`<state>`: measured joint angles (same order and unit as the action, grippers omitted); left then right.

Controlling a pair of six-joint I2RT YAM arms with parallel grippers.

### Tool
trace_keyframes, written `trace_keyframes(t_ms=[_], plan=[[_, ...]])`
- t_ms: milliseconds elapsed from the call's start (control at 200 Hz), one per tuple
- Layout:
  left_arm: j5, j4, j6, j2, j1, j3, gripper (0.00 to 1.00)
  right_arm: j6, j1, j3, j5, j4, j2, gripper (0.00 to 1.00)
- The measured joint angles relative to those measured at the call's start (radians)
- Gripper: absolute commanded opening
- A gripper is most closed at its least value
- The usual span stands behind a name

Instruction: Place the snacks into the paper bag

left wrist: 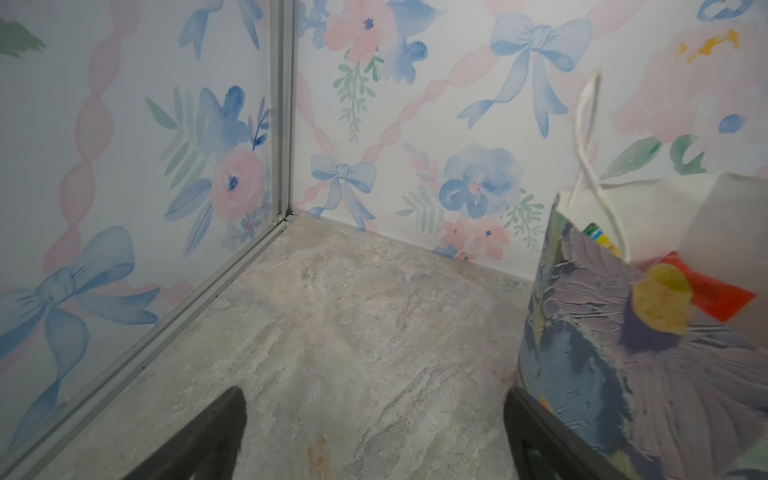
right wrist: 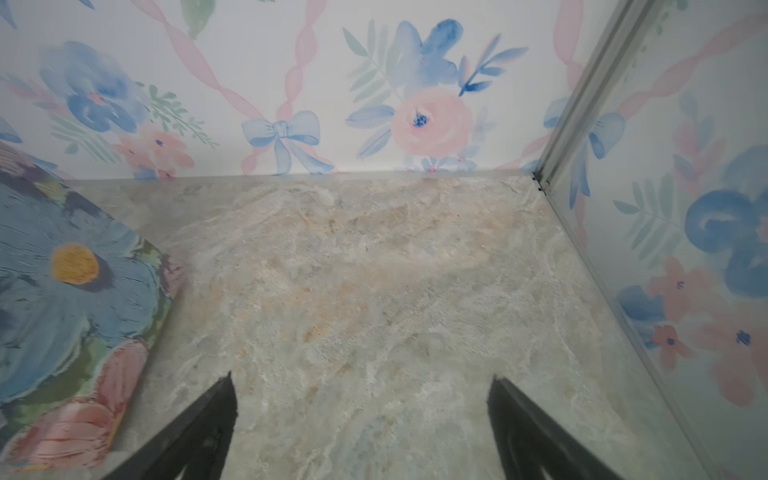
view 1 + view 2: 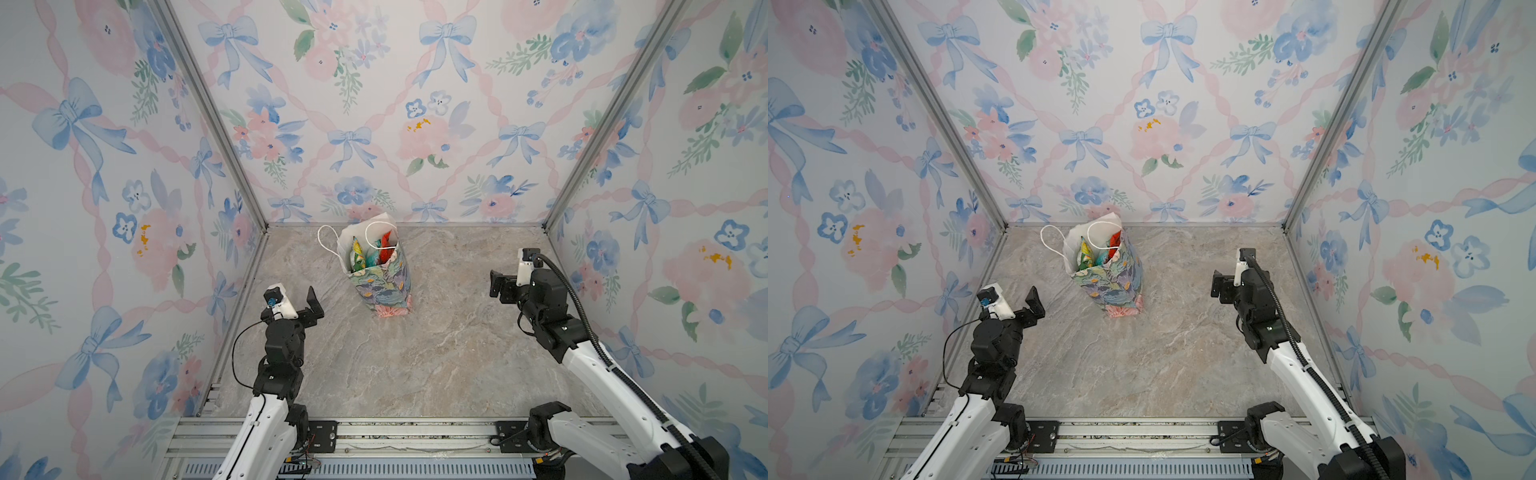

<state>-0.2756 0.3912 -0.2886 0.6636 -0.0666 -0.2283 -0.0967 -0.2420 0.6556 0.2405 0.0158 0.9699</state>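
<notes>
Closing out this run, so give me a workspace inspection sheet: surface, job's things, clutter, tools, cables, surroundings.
Surface: marble-look tabletop, only the bag stands on it.
Job's things: paper bag upright near the back; snacks inside, yellow, teal and red showing.
Clutter: nothing seen.
Tools: left tool and right tool open, empty, clear of the bag.
Cables: black cable loops off the left arm; corrugated conduit runs along the right arm.
Surroundings: floral wallpaper panels on three sides, aluminium frame posts.

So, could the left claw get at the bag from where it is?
Probably yes: the left claw is open and holds nothing, the bag stands upright close by, and only table lies between them.
</notes>
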Motion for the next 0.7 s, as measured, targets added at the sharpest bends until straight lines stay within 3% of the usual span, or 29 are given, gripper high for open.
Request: trace_keyframes(t_ms=[250,460,700], plan=[[0.068,0.279,0.102,0.289,0.045,0.025,0.98,0.074,0.062,-0.218,0.073,-0.303,0.077,0.96],[0.142,0.46,0.16,0.545,0.066,0.027,0.98,0.121,0.092,-0.324,0.08,-0.658,0.304,0.97],[0.206,0.639,0.2,0.698,0.07,0.028,0.98,0.153,0.097,-0.411,0.043,-1.069,0.612,0.96]])
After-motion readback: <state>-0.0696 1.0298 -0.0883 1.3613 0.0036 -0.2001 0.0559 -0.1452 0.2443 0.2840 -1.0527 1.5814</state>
